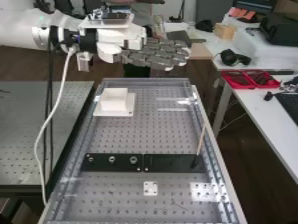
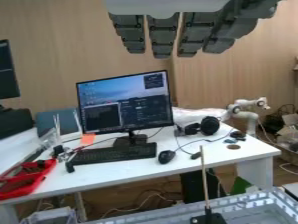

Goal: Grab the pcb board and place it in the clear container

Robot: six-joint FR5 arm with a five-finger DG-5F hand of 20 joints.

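Closest to the high camera is the near end of a grey panel (image 1: 120,200) drilled with neat rows of little holes, boxed in by long straight rails. A small white square plate (image 1: 150,188) with holes through it lies flat on there, just beyond it a matte black strip (image 1: 123,165) with three round metal rings, end to end with a plainer black strip (image 1: 166,163). A thin pale wooden rod (image 1: 201,138) sticks up out of a chunky black base (image 1: 195,161) by the right-hand rail. Further up sits a smooth white square block (image 1: 115,99) on a flat white slab (image 1: 128,111). As for my dark grey segmented hand (image 1: 158,53), it's above the far end on the chunky white arm (image 1: 23,30), fingers straight and side by side, with slim gaps between them in the wrist view. Honestly can't tell which piece is the pcb board, so can't say where it sits. Wrist view also gives me a smooth white desk (image 2: 113,174) with a glossy red plastic tray (image 2: 25,181), and below it a boxy see-through tub (image 2: 52,217); can't say whether that's the clear container.
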